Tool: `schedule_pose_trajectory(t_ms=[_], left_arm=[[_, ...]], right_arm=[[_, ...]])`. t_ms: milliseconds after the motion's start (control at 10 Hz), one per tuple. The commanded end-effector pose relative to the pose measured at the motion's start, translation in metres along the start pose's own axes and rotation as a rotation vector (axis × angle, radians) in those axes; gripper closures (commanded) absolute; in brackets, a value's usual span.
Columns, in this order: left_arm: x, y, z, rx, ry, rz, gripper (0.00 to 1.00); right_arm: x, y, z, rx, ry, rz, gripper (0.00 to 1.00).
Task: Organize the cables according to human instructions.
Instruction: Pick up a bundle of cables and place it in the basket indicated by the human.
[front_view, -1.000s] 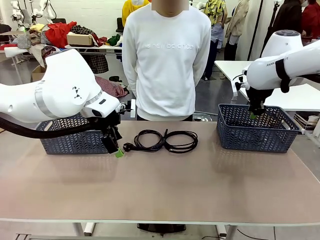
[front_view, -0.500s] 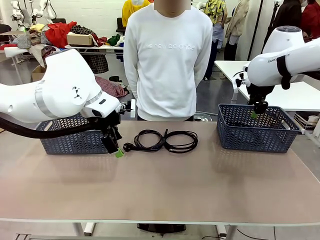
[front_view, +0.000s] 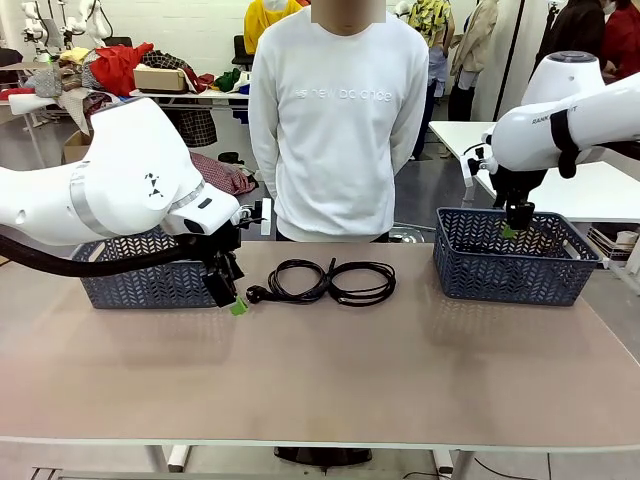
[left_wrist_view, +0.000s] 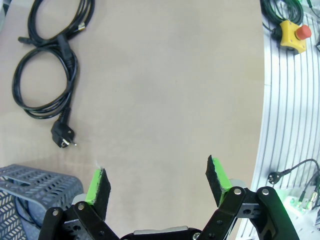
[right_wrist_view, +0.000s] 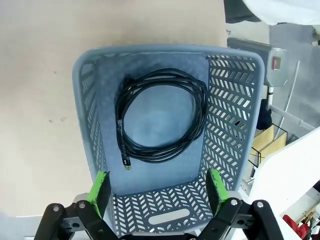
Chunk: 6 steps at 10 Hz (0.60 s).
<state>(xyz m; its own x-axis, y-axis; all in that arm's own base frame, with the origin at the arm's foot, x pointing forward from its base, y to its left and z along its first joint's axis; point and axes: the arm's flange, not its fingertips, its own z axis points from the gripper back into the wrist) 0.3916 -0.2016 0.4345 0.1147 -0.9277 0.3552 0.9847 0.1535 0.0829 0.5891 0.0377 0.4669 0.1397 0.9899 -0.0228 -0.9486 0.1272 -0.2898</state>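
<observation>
Two cables lie as joined black coils, one (front_view: 297, 278) to the left and one (front_view: 362, 283) to the right, at the table's far middle in front of the person. In the left wrist view these coils (left_wrist_view: 42, 80) sit at the upper left, with a chunky plug (left_wrist_view: 63, 137) nearest the fingers. My left gripper (front_view: 232, 300) (left_wrist_view: 158, 181) hovers open just left of the plug, holding nothing. Another coiled cable (right_wrist_view: 160, 117) rests flat inside the right basket (right_wrist_view: 85, 100). My right gripper (front_view: 510, 228) (right_wrist_view: 159, 187) hangs open above that basket (front_view: 515, 262), clear of the cable.
A second blue-grey basket (front_view: 150, 275) stands at the far left behind my left arm; its corner (left_wrist_view: 35, 182) shows a dark cord inside. The person (front_view: 338, 120) stands at the far edge, arms behind the back. A yellow emergency-stop box (left_wrist_view: 292, 35) lies off the table edge.
My right gripper has opened fully at the right basket, with the cable left lying on the basket floor. The left arm and the table cables have not moved.
</observation>
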Motion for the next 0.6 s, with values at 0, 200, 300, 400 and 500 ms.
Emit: schedule_pose_trajectory(t_ms=[0, 200, 300, 400, 500], left_arm=[[-0.0006, -0.0001, 0.0019, -0.004, 0.001, 0.009, 0.0], [-0.0006, -0.0001, 0.0019, -0.004, 0.001, 0.009, 0.0], [-0.0006, -0.0001, 0.0019, -0.004, 0.001, 0.009, 0.0], [-0.0006, -0.0001, 0.0019, -0.004, 0.001, 0.009, 0.0], [-0.0006, -0.0001, 0.0019, -0.004, 0.001, 0.009, 0.0]], right_arm=[[-0.0024, -0.0009, 0.0009, -0.005, 0.0, 0.005, 0.0], [-0.0024, -0.0009, 0.0009, -0.005, 0.0, 0.005, 0.0], [-0.0024, -0.0009, 0.0009, -0.005, 0.0, 0.005, 0.0], [-0.0001, 0.0, 0.0, 0.0, 0.0, 0.0, 0.0], [0.0053, 0.0065, 0.0044, 0.011, -0.029, -0.045, 0.0]])
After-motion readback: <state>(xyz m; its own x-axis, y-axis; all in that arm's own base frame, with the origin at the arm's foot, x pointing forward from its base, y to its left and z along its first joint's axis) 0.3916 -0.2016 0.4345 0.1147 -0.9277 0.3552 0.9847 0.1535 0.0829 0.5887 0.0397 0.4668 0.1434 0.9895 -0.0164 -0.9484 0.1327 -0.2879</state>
